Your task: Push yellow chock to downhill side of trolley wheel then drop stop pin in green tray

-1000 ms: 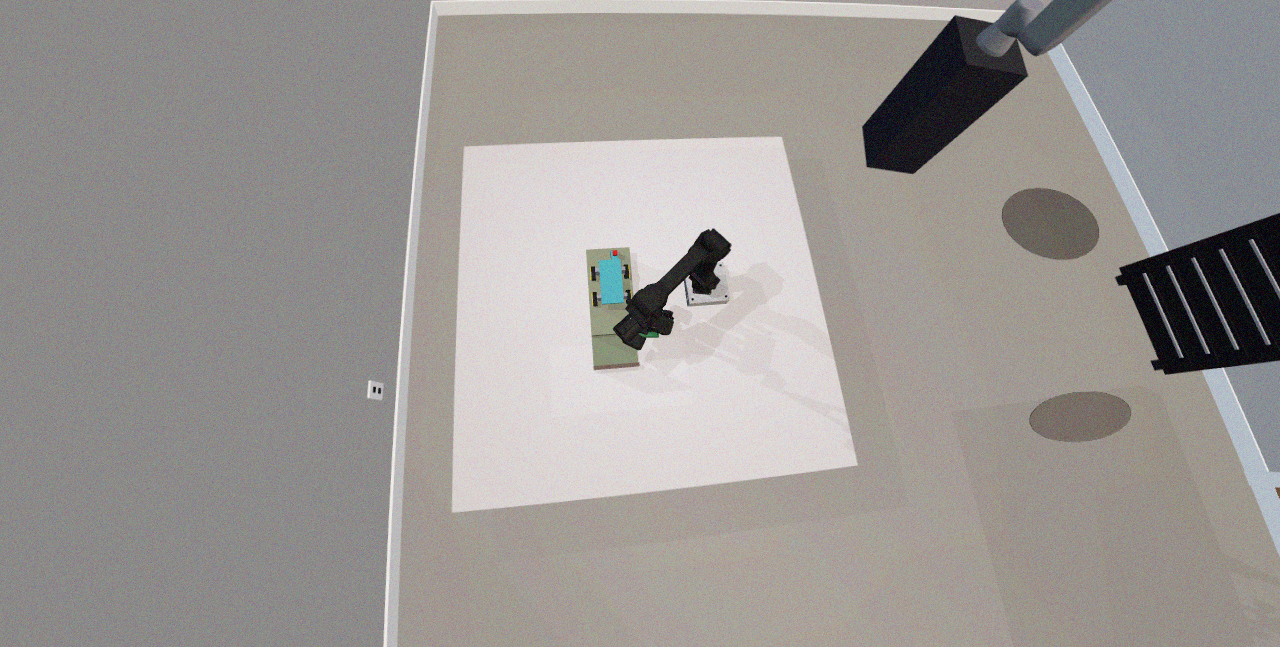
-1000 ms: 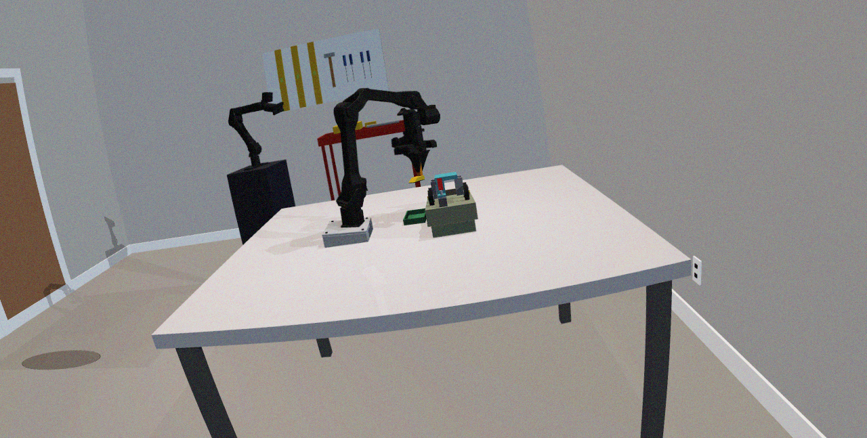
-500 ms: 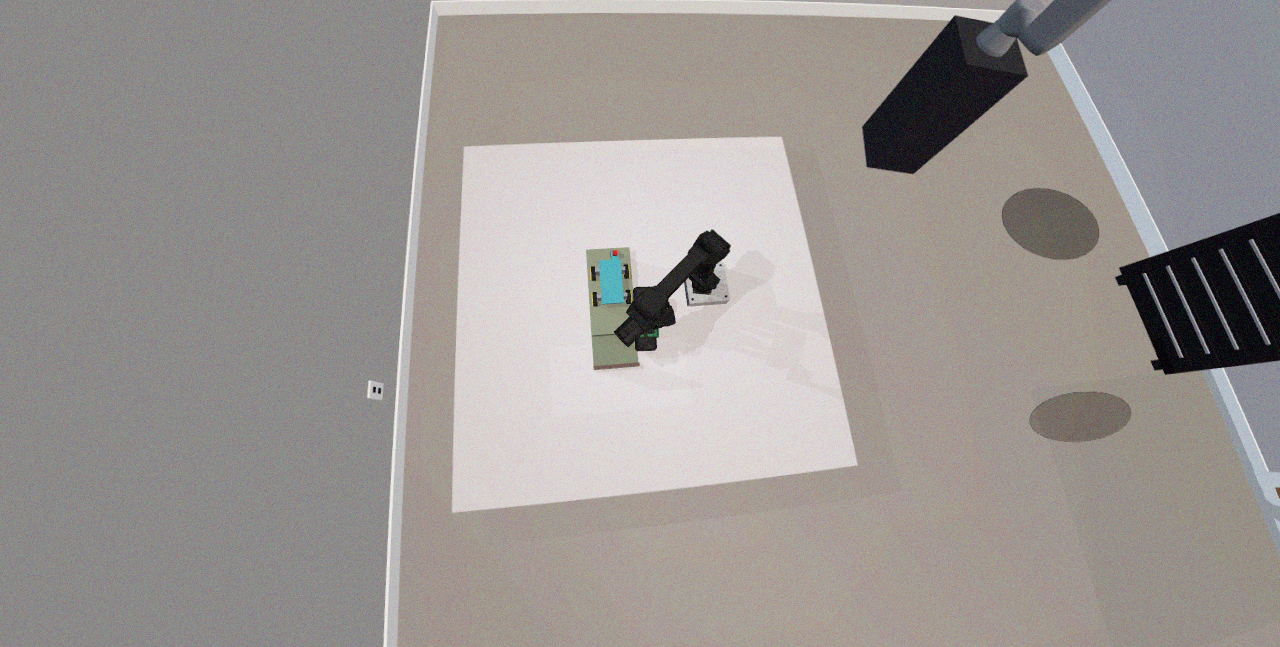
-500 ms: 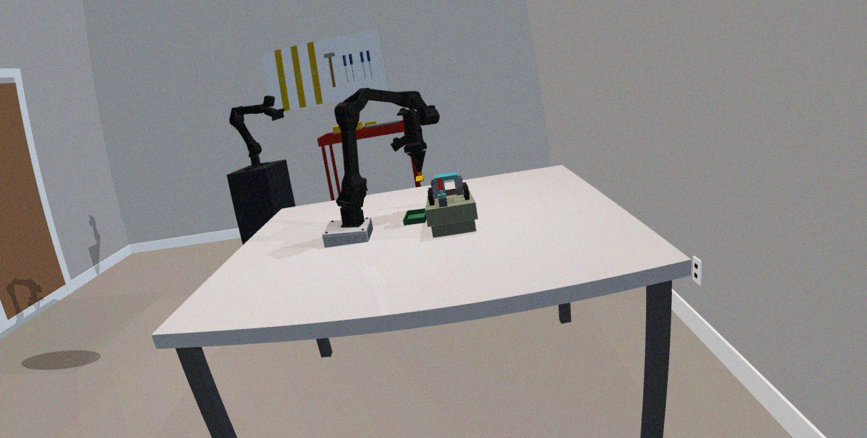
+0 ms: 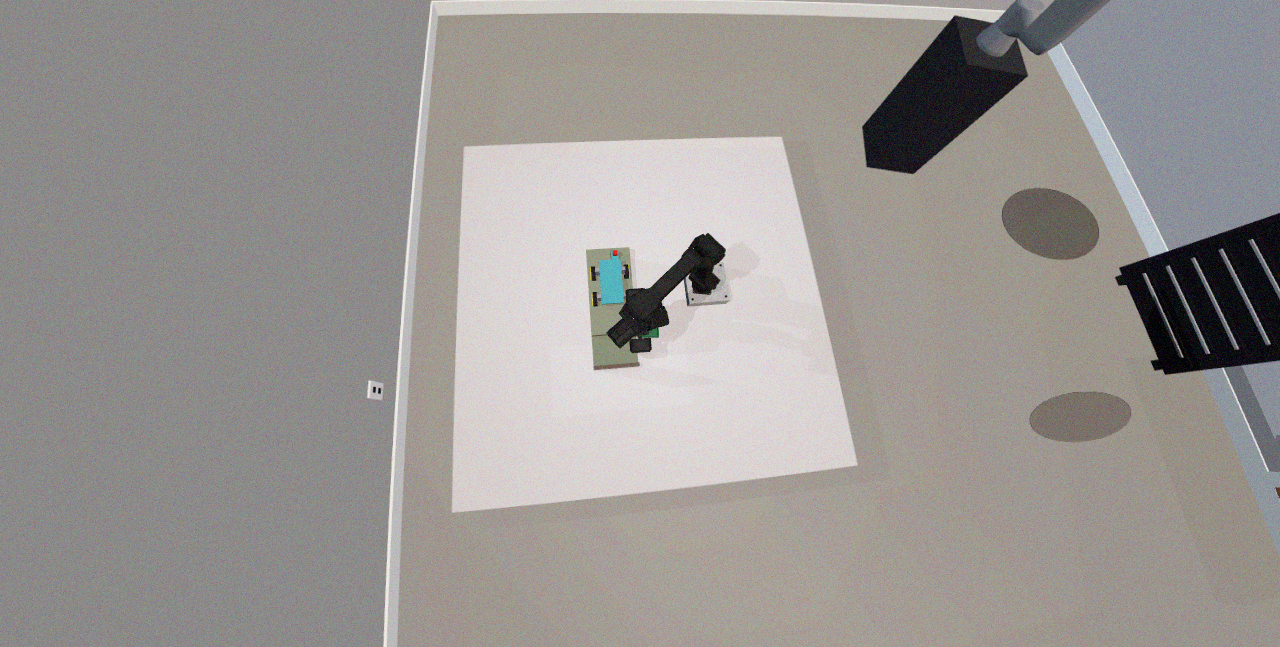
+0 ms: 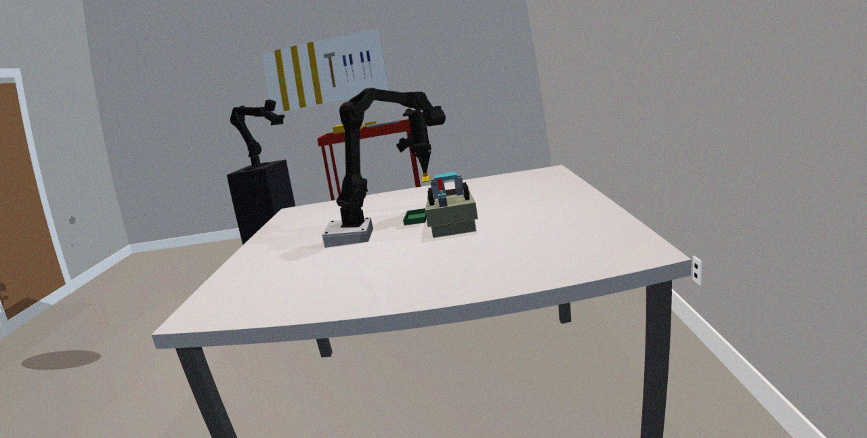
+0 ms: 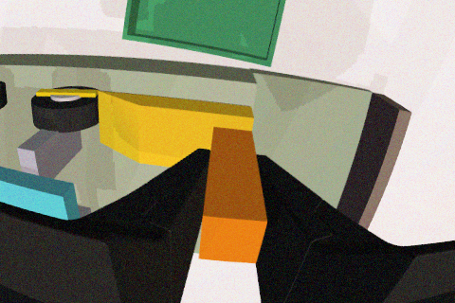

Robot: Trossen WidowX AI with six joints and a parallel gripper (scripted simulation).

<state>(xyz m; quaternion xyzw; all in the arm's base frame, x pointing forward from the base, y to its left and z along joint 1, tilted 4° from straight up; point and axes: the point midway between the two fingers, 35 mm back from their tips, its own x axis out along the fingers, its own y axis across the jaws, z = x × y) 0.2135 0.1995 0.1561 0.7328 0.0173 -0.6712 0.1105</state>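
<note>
My gripper is shut on the chock's orange handle. The chock's yellow body shows over the ramp, its tapered end toward a black trolley wheel. In the exterior view it looks raised; whether it touches the wheel I cannot tell. The cyan trolley stands on the ramp. The red-headed stop pin is at its uphill end. The green tray lies beside the ramp. The arm hides the gripper and chock in the top view.
The arm's base plate stands on the table, on the tray's side of the ramp. The ramp's low end has a dark edge. A second arm on a black pedestal stands off the table.
</note>
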